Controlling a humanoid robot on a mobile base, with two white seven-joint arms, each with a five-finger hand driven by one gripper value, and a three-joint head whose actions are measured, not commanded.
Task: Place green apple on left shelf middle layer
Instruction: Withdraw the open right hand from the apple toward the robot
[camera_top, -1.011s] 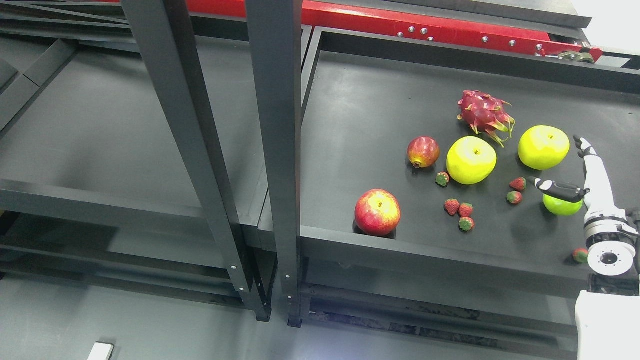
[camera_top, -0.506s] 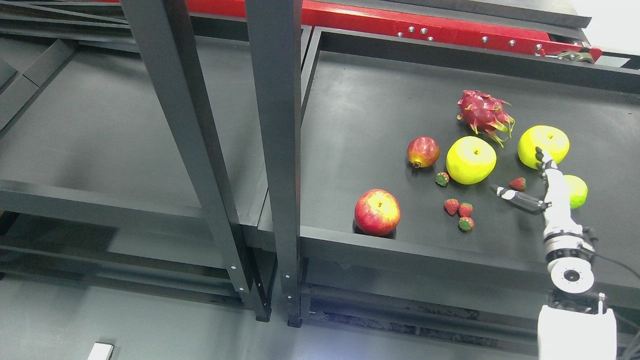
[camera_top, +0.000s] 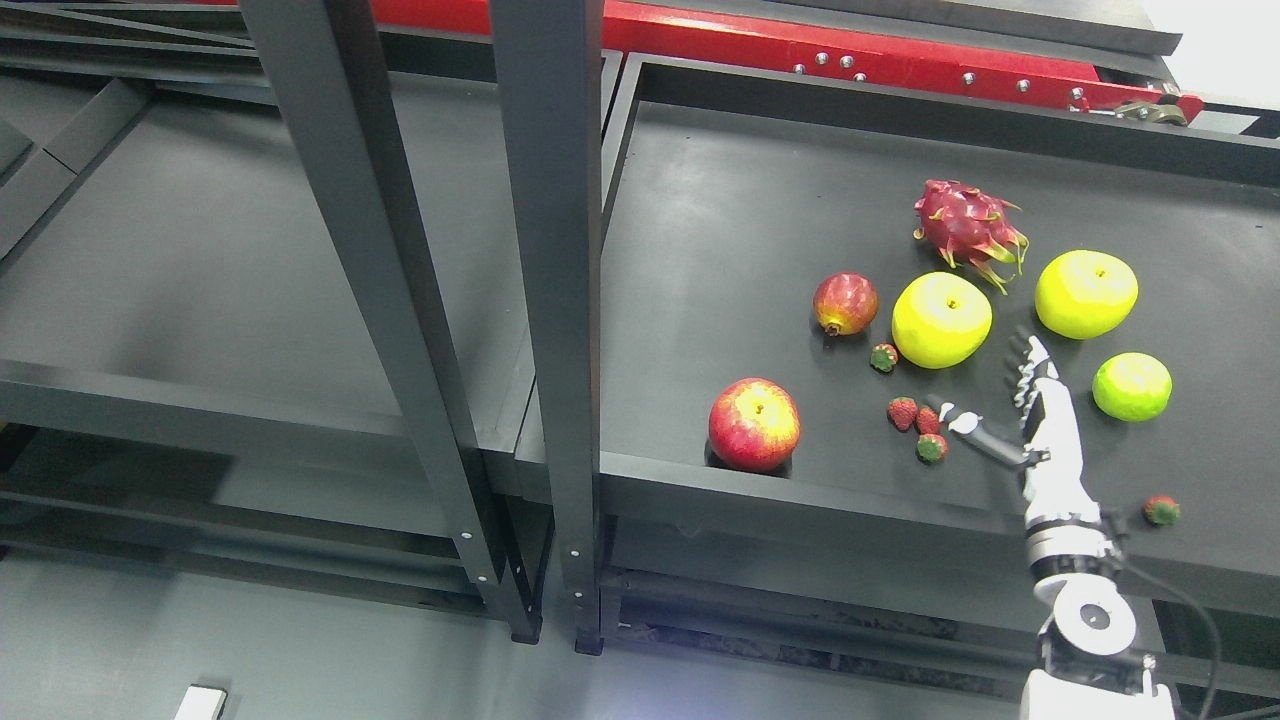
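Observation:
On the right shelf's middle layer (camera_top: 720, 200) lie two large yellow-green apples (camera_top: 942, 320) (camera_top: 1086, 293) and a smaller bright green fruit (camera_top: 1132, 386). My right hand (camera_top: 990, 390) comes up from the lower right, open, with straight fingers and the thumb stretched to the left. It hovers just below and right of the nearer yellow-green apple and holds nothing. The small green fruit lies apart from it, to its right. The left shelf's middle layer (camera_top: 200, 250) is bare. The left arm is out of view.
A red apple (camera_top: 755, 423) sits at the shelf's front edge, with a small red fruit (camera_top: 845, 303) and a dragon fruit (camera_top: 968, 226) further back. Several strawberries (camera_top: 903, 411) lie by my thumb, one (camera_top: 1161, 510) at the front right. Dark uprights (camera_top: 545, 300) divide the shelves.
My right hand has swung left and toward the shelf front, away from the small green fruit, which now shows whole. The hand stays open. The fruit has not moved.

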